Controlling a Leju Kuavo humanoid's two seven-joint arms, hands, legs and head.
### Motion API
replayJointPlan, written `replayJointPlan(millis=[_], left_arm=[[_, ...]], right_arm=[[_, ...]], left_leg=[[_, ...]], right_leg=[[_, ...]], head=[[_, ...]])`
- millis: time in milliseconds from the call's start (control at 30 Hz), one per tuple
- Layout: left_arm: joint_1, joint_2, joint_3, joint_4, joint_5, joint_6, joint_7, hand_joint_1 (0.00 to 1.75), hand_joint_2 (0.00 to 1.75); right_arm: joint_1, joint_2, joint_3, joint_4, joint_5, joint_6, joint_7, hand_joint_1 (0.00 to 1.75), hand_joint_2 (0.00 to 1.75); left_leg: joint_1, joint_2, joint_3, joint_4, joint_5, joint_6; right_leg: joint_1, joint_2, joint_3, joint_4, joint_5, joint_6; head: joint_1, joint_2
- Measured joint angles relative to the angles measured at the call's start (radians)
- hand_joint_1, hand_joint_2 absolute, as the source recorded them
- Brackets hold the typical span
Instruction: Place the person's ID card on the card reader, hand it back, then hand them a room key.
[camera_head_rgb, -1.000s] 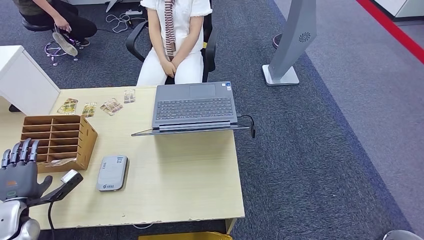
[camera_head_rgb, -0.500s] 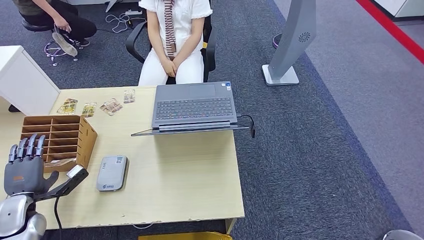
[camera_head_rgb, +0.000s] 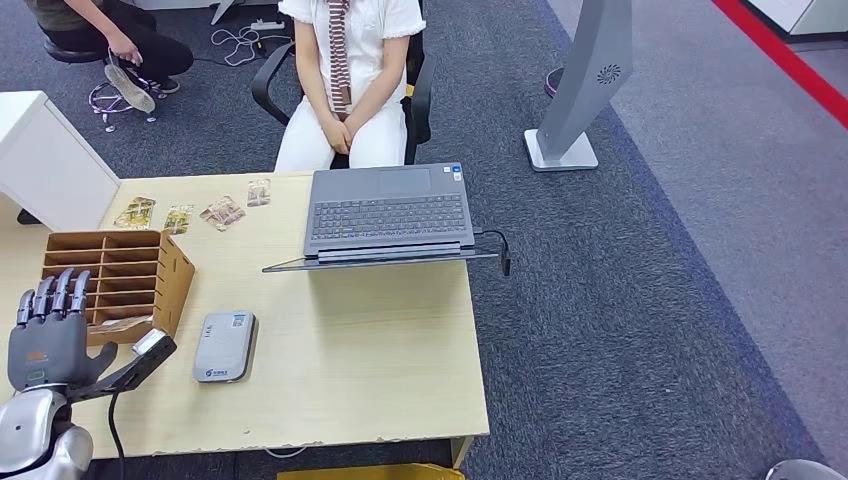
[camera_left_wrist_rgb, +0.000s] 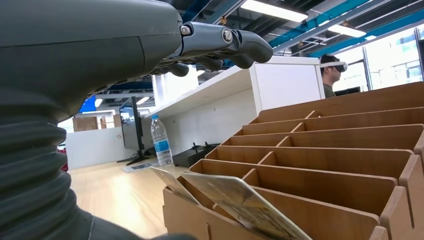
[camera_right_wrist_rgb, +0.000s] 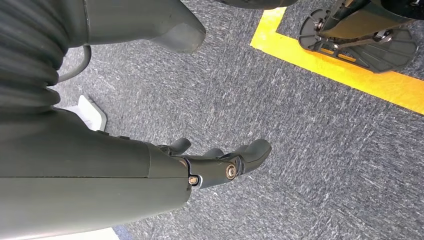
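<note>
One card reader (camera_head_rgb: 225, 346) — long axis seemingly toward person (camera_head_rgb: 347, 80).

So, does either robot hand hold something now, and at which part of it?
Nothing is held. The left robot hand hovers with its fingers apart beside the wooden organizer; the right robot hand hangs over the carpet with nothing in it.

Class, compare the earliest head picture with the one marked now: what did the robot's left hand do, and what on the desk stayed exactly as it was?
The left hand shifted only slightly beside the wooden organizer, its fingers spread and holding nothing; most of that came early, with hardly any shift afterwards. Nothing was picked up or released. The card reader, laptop and the cards at the far edge stayed put, and the seated person barely moved.
</note>
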Motion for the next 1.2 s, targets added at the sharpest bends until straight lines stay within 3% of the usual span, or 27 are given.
replayJointPlan(millis=[133,267,633,1200], left_arm=[[0.001,0.000,0.000,0.000,0.000,-0.006,0.002,0.45,1.75],[0.001,0.000,0.000,0.000,0.001,-0.007,0.002,1.75,1.75],[0.007,0.003,0.000,-0.004,0.038,-0.072,0.004,1.75,1.75],[0.016,0.012,0.000,-0.026,0.057,-0.089,-0.011,1.75,1.75]], right_arm=[[0.000,0.000,0.000,0.000,0.000,0.000,-0.001,0.00,1.75],[0.000,0.000,0.000,0.000,0.000,0.000,-0.002,0.00,1.75],[0.000,0.000,-0.002,0.000,-0.005,-0.002,-0.009,0.00,1.75],[-0.003,0.000,-0.025,0.000,-0.013,-0.002,-0.021,0.00,1.75]], left_leg=[[0.000,0.000,0.000,0.000,0.000,0.000],[0.000,0.000,0.000,0.000,0.000,0.000],[0.000,0.000,0.000,0.000,0.000,0.000],[0.000,0.000,0.000,0.000,0.000,0.000]], right_leg=[[0.000,0.000,0.000,0.000,0.000,0.000],[0.000,0.000,0.000,0.000,0.000,0.000],[0.000,0.000,0.000,0.000,0.000,0.000],[0.000,0.000,0.000,0.000,0.000,0.000]], head=[[0.000,0.000],[0.000,0.000],[0.000,0.000],[0.000,0.000]])
